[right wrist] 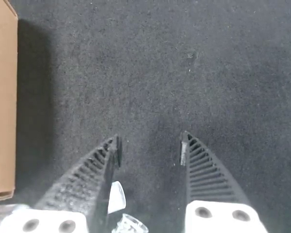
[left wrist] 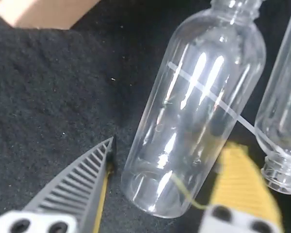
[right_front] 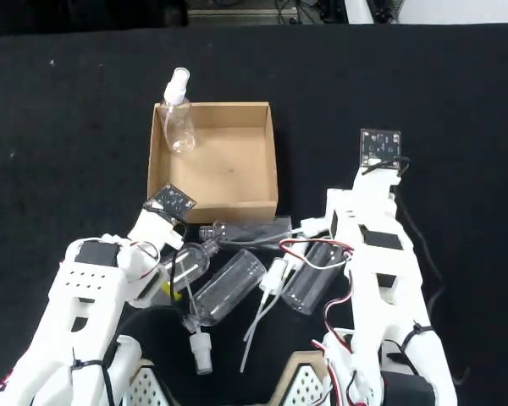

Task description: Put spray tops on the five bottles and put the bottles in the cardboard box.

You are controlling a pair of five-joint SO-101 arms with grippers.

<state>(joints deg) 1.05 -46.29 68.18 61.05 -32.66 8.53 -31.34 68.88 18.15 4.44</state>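
Here, the left tool (left wrist: 172, 145) is spread wide around a clear bottle (left wrist: 194, 97) lying on the bench (left wrist: 48, 97) (uncapped); the right tool (right wrist: 150, 138) hangs released beside the cardboard box (right wrist: 0, 97).

Your left arm (right_front: 89, 292) sits at the near left, its wrist angled inward toward the middle; your left gripper (left wrist: 172, 145) points down at the table, jaws spread wide, one finger grey and the other yellow; your right arm (right_front: 379, 254) lies stretched forward and low; your right gripper (right wrist: 150, 138) holds its ribbed fingers parted, apparently just above the surface.
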